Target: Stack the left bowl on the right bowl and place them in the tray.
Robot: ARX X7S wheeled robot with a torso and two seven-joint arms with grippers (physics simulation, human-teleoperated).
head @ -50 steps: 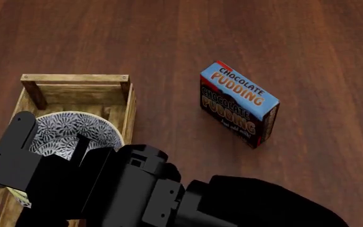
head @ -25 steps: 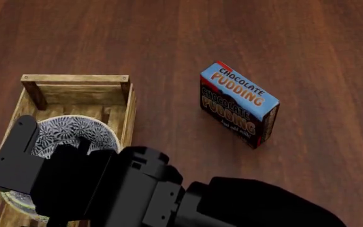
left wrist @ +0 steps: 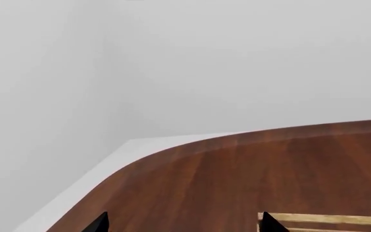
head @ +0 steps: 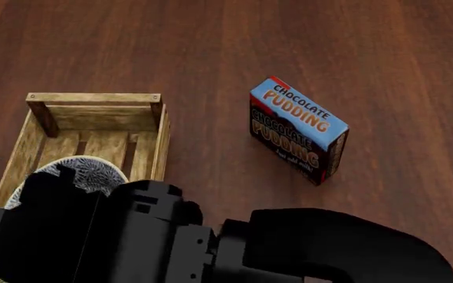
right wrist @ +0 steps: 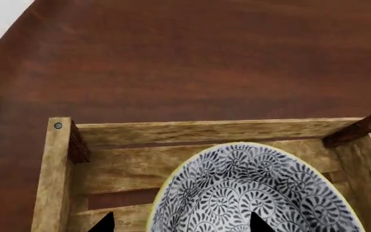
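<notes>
Right gripper (right wrist: 179, 224): spread wide, one tip outside the bowl's (right wrist: 250, 193) rim, the other over its patterned inside, no visible pinch. Left gripper (left wrist: 182, 224): likewise spread, holding nothing, just outside the tray's (left wrist: 327, 220) end plank.

Bowl: inside the tray (right wrist: 192, 131), around the tray's middle, mouth up. Round, so no long axis. Cannot tell whether a second bowl sits beneath it.

Tray: long axis running away from the robot in the head view, slightly slanted, far end plank (head: 92, 99) square across it.

Risks, as a judgement:
- Could hook the rim with the inner tip on lifting out, tipping or dragging the bowl against the tray's side.
- Could knock a tray corner post with the outer tip if pulled sideways rather than straight up.
- No threat from the pudding box (head: 297, 127), well apart from the tray.
</notes>
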